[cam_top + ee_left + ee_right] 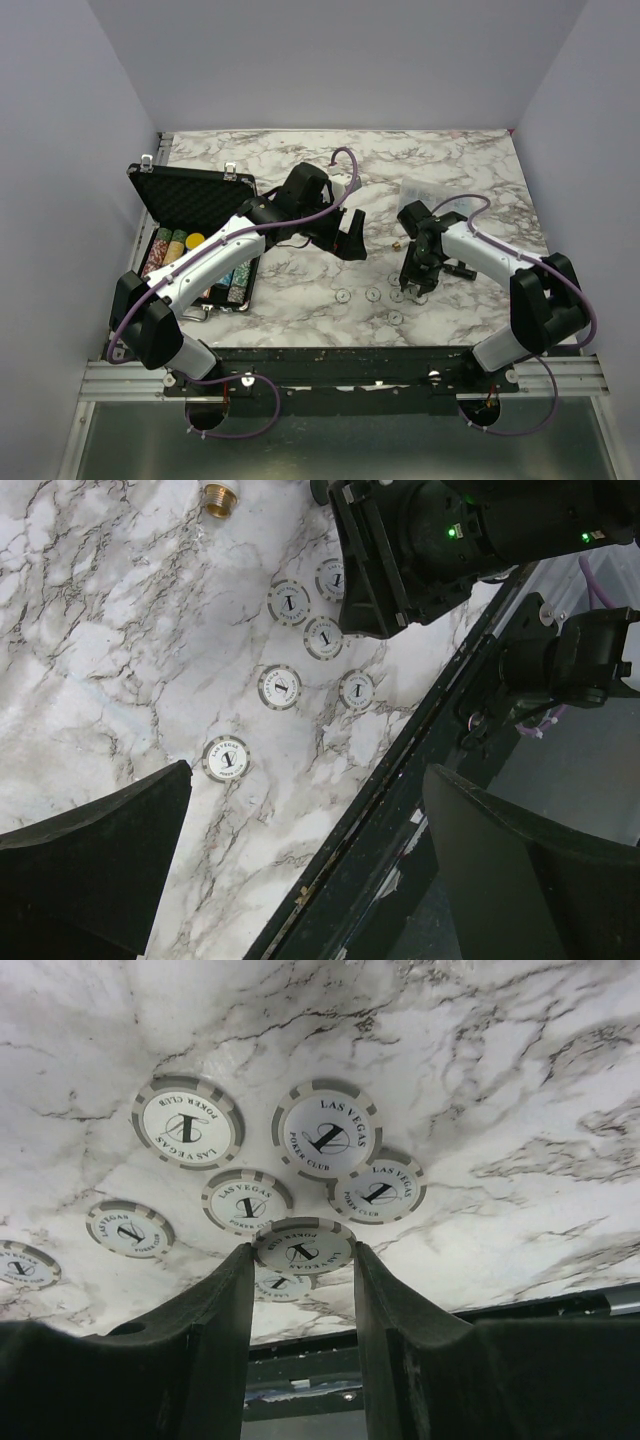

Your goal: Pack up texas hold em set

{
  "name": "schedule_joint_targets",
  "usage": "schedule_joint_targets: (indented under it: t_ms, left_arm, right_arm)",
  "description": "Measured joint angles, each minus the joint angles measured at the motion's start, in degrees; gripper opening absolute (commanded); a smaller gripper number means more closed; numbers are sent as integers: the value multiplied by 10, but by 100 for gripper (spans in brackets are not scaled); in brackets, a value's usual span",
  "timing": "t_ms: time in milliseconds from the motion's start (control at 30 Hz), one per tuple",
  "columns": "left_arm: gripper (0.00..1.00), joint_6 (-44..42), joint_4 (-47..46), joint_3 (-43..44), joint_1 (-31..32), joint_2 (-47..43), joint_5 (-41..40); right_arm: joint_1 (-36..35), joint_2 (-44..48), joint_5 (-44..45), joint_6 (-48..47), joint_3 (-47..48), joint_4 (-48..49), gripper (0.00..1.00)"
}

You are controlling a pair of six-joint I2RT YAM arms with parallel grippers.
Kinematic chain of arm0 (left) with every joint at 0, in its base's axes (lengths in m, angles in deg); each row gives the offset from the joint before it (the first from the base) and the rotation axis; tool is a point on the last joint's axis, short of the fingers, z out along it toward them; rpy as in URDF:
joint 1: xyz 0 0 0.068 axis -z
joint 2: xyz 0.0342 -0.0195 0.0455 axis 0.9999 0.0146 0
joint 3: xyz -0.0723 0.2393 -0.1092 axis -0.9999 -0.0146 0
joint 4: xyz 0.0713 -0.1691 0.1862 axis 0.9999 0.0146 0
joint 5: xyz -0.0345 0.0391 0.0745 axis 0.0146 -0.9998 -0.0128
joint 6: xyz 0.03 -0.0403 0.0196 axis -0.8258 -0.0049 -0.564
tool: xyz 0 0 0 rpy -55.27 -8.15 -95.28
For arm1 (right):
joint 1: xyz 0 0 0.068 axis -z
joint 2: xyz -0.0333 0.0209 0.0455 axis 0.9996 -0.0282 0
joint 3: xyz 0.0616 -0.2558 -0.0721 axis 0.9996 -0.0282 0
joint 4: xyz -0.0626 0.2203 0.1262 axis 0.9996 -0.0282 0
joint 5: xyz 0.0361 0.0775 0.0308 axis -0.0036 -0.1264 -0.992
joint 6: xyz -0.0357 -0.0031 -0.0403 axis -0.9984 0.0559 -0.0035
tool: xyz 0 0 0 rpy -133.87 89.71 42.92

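Observation:
The black case lies open at the left, its lid up and rows of coloured poker chips in its tray. Several small white chips lie loose on the marble in front of the arms. My right gripper hangs low over them, shut on one white chip that sits edge to edge between its fingertips, just above the others. My left gripper hovers open and empty between the case and the chips; in its wrist view the nearest chip lies beyond its left finger.
A clear plastic box stands at the back right behind the right arm. A small brass fitting lies on the marble near the chips. The table's black front rail runs close below the loose chips.

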Motion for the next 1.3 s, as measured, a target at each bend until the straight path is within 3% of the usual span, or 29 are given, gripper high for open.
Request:
schedule_joint_targets:
  t_ms: [467,1067,1300]
  left_arm:
    - [98,0,0,-1,0,0,0]
    - [99,0,0,-2,0,0,0]
    - [98,0,0,-2,0,0,0]
  right_arm:
    - [46,-9,36,-30,-5,-5,38]
    - [46,-38,33,-44,-19,6,60]
    - [46,-40,32,-69,23,5,61]
